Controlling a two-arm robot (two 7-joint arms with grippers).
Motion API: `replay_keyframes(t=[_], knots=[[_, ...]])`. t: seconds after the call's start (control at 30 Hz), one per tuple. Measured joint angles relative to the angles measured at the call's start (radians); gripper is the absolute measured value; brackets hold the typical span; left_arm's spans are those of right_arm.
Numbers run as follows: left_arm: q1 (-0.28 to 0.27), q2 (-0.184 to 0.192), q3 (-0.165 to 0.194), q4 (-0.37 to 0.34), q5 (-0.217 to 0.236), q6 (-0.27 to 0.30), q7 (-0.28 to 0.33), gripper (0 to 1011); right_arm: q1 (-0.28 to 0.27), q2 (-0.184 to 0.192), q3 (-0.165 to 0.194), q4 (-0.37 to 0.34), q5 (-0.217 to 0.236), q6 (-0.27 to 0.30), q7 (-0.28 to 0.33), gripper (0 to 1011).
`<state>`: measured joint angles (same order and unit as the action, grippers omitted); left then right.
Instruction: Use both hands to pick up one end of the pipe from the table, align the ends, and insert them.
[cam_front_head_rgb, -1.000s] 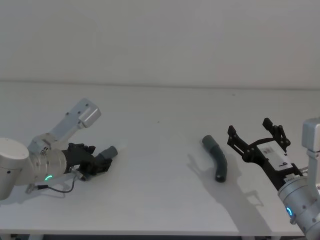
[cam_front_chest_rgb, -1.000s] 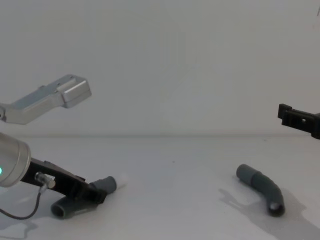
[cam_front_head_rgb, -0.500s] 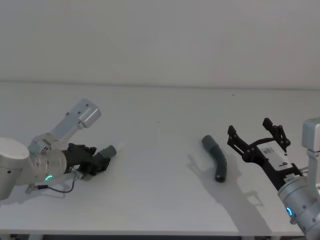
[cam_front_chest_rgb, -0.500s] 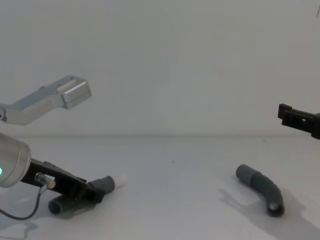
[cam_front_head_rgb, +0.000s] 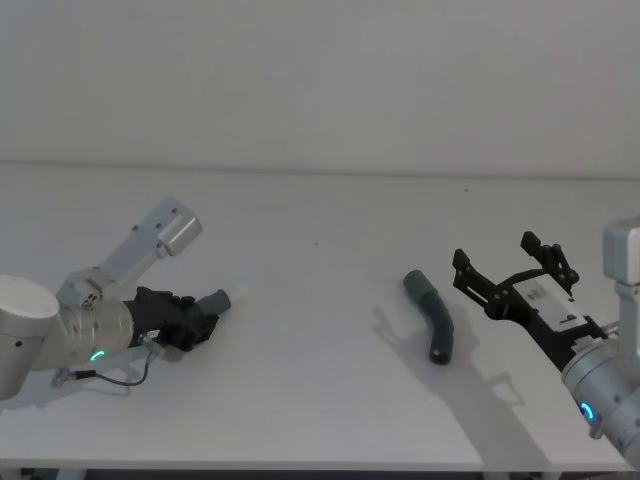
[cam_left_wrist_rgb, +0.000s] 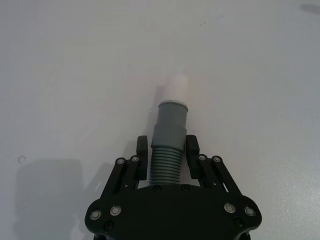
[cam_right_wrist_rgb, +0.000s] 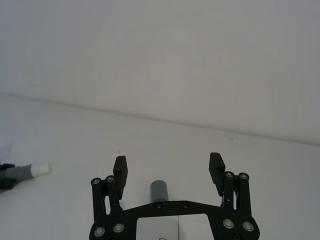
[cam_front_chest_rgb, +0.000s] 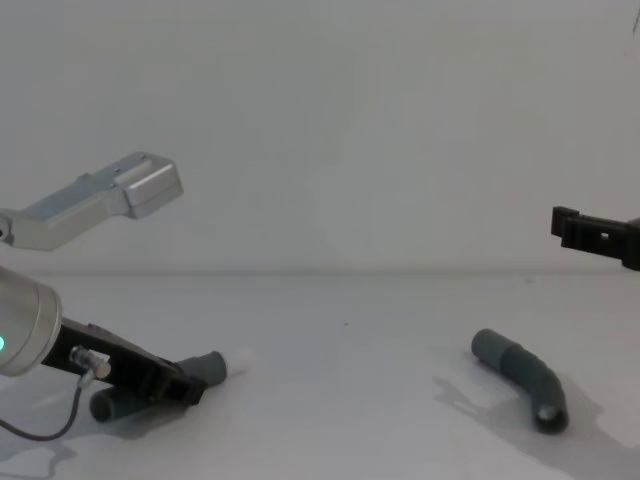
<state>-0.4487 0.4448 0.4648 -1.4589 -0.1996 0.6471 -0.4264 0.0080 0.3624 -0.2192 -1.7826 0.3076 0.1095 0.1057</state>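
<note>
Grasping the white-tipped pipe piece (cam_left_wrist_rgb: 170, 117) with my left tool (cam_front_head_rgb: 192, 325); my right tool (cam_front_head_rgb: 495, 252) is released near the other pipe piece (cam_front_head_rgb: 437, 322), far right.

Records a plain pale wall (cam_front_head_rgb: 320, 80) across the whole background. Finds a straight seam (cam_front_head_rgb: 300, 167) running along the wall's foot. Notes one small dark speck (cam_front_head_rgb: 466, 188) just below the wall's foot, towards the right, and a second speck (cam_front_head_rgb: 317, 243) farther out from the wall, near centre.
</note>
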Motion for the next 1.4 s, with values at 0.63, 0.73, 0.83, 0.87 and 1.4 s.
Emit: replay_keyframes(t=[0.63, 0.73, 0.83, 0.87, 1.4], knots=[[0.0, 0.0, 0.0, 0.0, 0.0, 0.001, 0.0, 365, 0.128, 0.057, 0.007, -0.002, 0.087, 0.363, 0.084, 1001], [0.0, 0.0, 0.0, 0.0, 0.0, 0.001, 0.0, 365, 0.15, 0.058, 0.003, 0.009, 0.094, 0.404, 0.086, 1001], [0.0, 0.0, 0.0, 0.0, 0.0, 0.001, 0.0, 365, 0.174, 0.059, -0.005, 0.024, 0.1, 0.457, 0.089, 1001], [0.0, 0.0, 0.0, 0.0, 0.0, 0.001, 0.0, 365, 0.182, 0.059, -0.008, 0.029, 0.1, 0.467, 0.089, 1001], [0.0, 0.0, 0.0, 0.0, 0.0, 0.0, 0.0, 364, 0.258, 0.047, -0.058, 0.101, 0.085, 0.569, 0.097, 1001]])
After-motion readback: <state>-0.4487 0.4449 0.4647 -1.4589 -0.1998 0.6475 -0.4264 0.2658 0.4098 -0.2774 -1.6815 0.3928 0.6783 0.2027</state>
